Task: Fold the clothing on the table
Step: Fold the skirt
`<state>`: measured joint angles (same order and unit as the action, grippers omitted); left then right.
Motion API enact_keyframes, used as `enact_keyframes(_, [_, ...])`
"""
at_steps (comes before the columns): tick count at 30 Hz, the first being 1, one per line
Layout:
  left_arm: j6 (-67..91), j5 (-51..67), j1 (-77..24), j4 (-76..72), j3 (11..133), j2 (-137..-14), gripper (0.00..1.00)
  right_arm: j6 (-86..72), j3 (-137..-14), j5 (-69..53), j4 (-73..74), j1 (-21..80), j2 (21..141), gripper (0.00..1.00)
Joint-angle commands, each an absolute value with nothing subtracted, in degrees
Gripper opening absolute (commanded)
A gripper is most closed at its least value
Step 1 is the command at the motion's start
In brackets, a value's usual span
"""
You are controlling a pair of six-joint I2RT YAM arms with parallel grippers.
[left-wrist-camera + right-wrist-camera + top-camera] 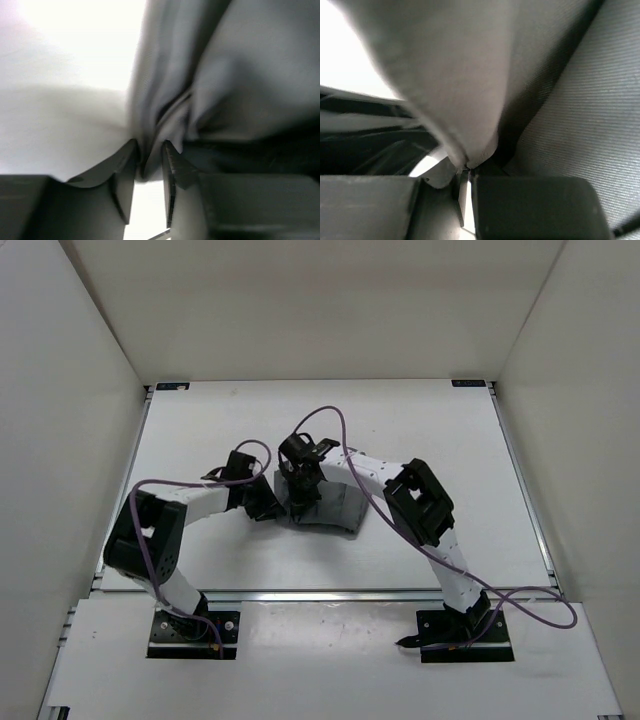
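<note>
there, the clothing (332, 510) lies bunched mid-table (430, 420), both arms crowding its left part and a purple cable (338, 425) looping beyond it. the right hand (465, 167) is clenched on a fold; the left hand (150, 150) stands released, cloth between its fingers. white table shows around the clothing, out to the walls (80, 330).

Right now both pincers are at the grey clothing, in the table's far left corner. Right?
No: the top external view shows the clothing in the middle of the table, not a corner. The left pincer and right pincer are both at it.
</note>
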<state>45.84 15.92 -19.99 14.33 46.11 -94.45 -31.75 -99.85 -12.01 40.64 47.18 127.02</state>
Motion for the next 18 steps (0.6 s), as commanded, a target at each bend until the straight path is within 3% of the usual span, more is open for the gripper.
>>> enact_keyframes(1, [47.45, 14.07, -16.54, 16.61, 40.80, -86.17, 0.40, -34.62, -104.58, -0.83, 52.87, 48.34, 132.09, 0.00])
enact_keyframes(4, [50.70, 11.61, -13.02, 17.66, 39.91, -77.20, 0.44, -37.00, -103.90, 7.01, 58.17, 47.47, 131.49, 0.00])
enact_keyframes(8, [51.77, 12.21, -7.92, 18.72, 40.95, -70.84, 0.44, -36.22, -100.11, 8.26, 57.92, 45.70, 128.06, 0.03])
enact_keyframes(9, [51.51, 12.74, -6.95, 19.24, 41.13, -70.14, 0.44, -35.60, -100.11, 8.44, 57.83, 46.14, 127.01, 0.08])
enact_keyframes(11, [50.37, 13.01, -5.46, 20.12, 41.83, -69.61, 0.45, -33.93, -101.33, 7.38, 56.60, 46.84, 124.64, 0.28])
enact_keyframes(14, [48.35, 13.98, -2.56, 22.49, 42.71, -69.70, 0.47, -33.66, -105.97, 5.99, 56.95, 47.98, 119.63, 0.46])
enact_keyframes(15, [47.73, 14.58, -1.33, 22.93, 42.28, -69.52, 0.47, -33.14, -107.04, 6.15, 56.87, 48.77, 119.36, 0.58])
enact_keyframes(18, [46.58, 15.64, 1.65, 23.29, 41.14, -69.26, 0.47, -31.91, -112.67, 5.54, 58.18, 50.27, 116.02, 0.70])
